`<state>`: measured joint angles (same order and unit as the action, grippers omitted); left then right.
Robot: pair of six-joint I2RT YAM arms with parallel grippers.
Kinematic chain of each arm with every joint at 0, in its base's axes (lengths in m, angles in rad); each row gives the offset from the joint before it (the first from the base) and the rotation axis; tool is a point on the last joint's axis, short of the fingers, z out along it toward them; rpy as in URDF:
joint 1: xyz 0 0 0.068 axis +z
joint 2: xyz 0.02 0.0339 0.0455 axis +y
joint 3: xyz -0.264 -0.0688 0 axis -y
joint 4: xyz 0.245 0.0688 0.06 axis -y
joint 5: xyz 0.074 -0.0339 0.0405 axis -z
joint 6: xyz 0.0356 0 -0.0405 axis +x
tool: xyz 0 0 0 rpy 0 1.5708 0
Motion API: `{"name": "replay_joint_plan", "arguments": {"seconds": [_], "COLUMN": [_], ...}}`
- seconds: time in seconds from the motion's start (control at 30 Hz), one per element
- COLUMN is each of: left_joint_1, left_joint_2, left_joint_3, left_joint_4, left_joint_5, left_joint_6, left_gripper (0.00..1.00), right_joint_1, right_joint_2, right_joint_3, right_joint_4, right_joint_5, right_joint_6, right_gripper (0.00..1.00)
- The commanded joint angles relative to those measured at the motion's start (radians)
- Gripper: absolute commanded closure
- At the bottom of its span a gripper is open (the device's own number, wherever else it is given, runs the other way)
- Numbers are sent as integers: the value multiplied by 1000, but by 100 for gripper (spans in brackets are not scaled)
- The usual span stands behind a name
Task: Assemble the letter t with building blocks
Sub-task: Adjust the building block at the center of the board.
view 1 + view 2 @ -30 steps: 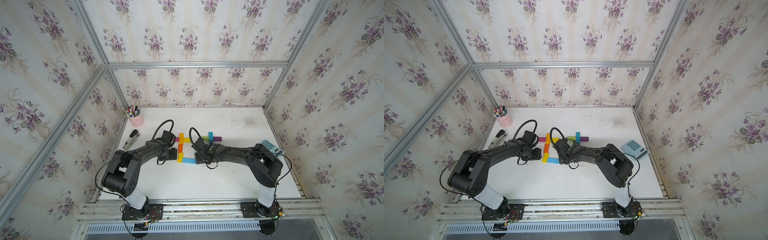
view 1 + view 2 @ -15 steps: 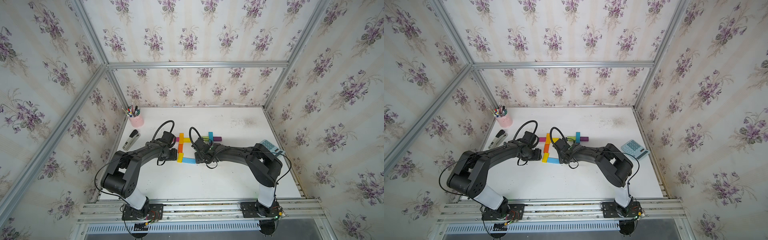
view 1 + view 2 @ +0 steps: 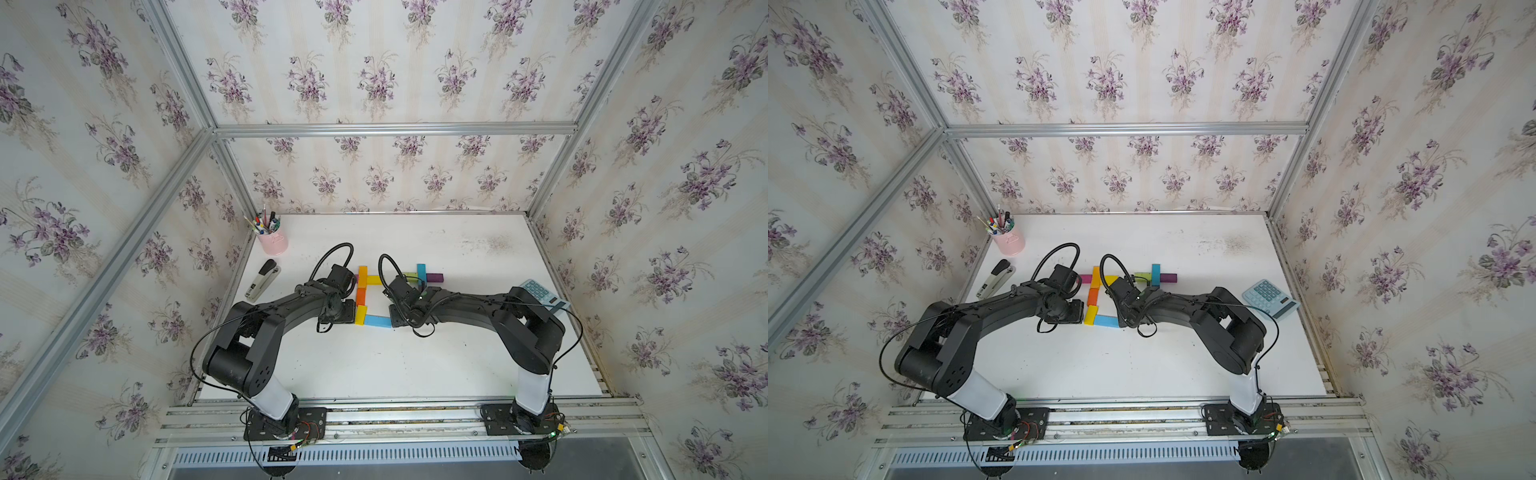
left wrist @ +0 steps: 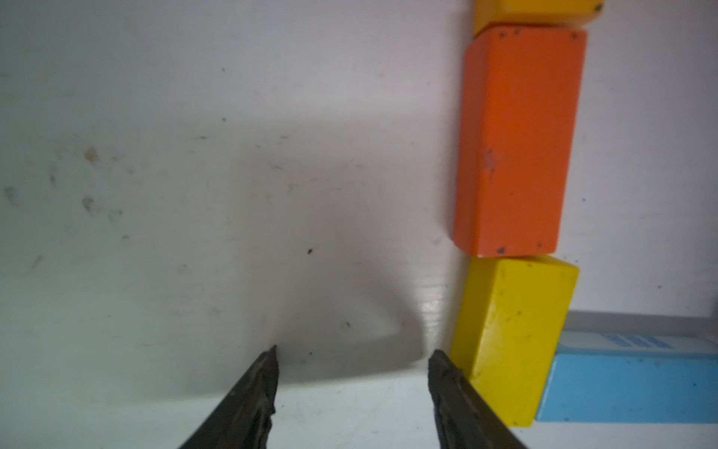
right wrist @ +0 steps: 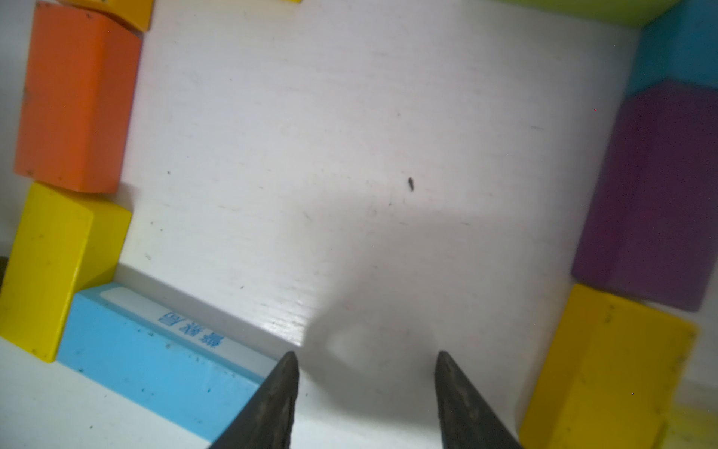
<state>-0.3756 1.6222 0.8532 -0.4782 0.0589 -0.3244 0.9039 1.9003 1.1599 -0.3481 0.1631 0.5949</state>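
At mid-frame, both top views: a column of small flat rectangular blocks runs down the white tabletop (image 3: pixel 374 365). It is made of an amber block (image 3: pixel 362 274), an orange block (image 3: pixel 360 294) and a yellow block (image 3: pixel 360 314).
Foot and bar: a light-blue block (image 3: pixel 377 321) turns right from the column's foot. A magenta block (image 3: pixel 1086 278) and a second yellow block (image 3: pixel 374 280) cross it near the top.
Change: against a second ago, no block has visibly shifted, and only the left arm has moved, slightly right and toward the front.
Meaning: the t looks laid out. What remains is probably squaring, since the orange-to-yellow joint looks slightly skewed in the left wrist view.
Left pincer (image 4: pixel 351 388): spread, with nothing between the jaws. One finger (image 4: pixel 452 396) lies just beside the yellow block at lower right of the left wrist view, and contact cannot be told.
Right pincer (image 5: pixel 365 396): spread and empty. One fingertip (image 5: pixel 276 400) overlaps the light-blue block's end at lower centre, touching or above I cannot tell.
Spares: a lime block (image 3: pixel 409 275), a teal block (image 3: pixel 421 272) and a purple block (image 3: pixel 434 277) lie right of mid-frame, in line with the yellow crossbar.
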Motion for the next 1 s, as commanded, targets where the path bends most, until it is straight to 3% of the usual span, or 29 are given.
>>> {"name": "replay_joint_plan", "arguments": {"seconds": [0.0, 0.97], "left_joint_1": [-8, -36], "left_joint_2": [14, 10], "left_joint_3": [-16, -25], "left_joint_4": [-128, -155], "left_joint_5": [89, 82], "left_joint_6": [-25, -25], "left_gripper": [37, 36], "right_joint_1": [0, 0], "right_joint_2": [6, 25], "right_joint_3": [-3, 22], "right_joint_4": [-32, -38], "right_joint_5": [-2, -7], "right_joint_6": [0, -6], "right_gripper": [43, 41]}}
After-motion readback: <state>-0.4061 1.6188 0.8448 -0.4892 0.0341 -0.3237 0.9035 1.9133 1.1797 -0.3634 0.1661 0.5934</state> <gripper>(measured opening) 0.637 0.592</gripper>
